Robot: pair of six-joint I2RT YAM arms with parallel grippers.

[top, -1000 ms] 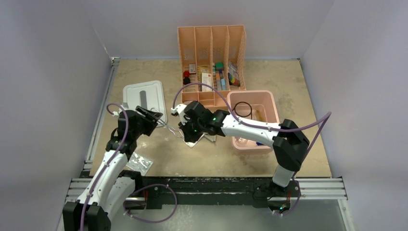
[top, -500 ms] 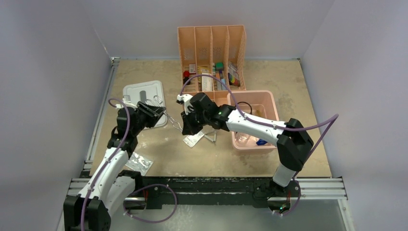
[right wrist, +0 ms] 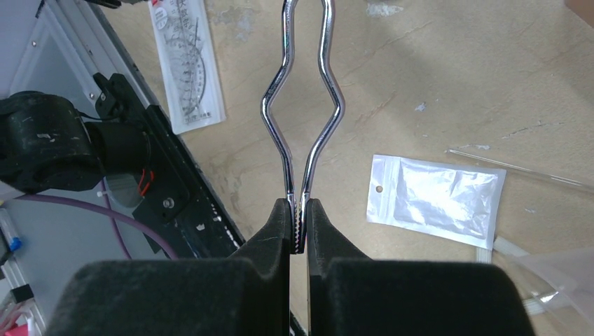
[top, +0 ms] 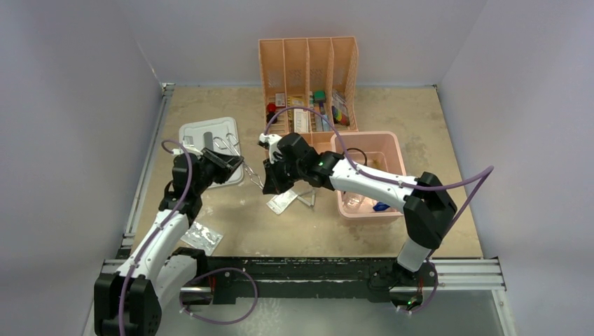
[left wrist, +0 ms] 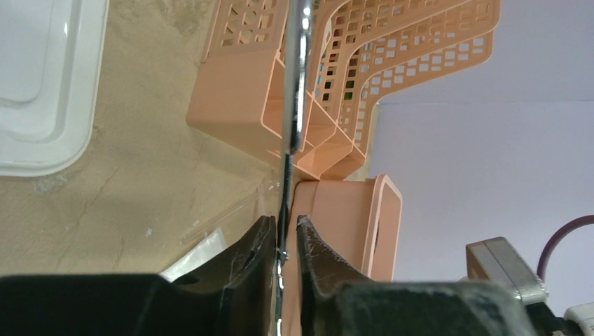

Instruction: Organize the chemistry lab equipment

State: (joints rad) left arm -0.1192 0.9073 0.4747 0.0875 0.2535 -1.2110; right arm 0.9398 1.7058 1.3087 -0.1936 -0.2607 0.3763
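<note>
Centre-left of the overhead view, steel tongs (top: 252,175) span both hands over the bench (top: 420,126). Their long axis runs upper left to lower right. The left hand (top: 235,165) is closing on the shaft near the pivot, and the right hand (top: 269,185) is clamped on the tips. A pink bin (top: 378,134) sits to the right, nearer the right arm.

tongs (right wrist: 288,175): polished steel, glossy; you'll catch glints along it
desk (right wrist: 434,84): matt beige, mottled, faintly rough
packet (right wrist: 438,199) beside the tongs: clear, shiny plastic film
organizer (left wrist: 245,77): smooth peach plastic, perforated
</note>
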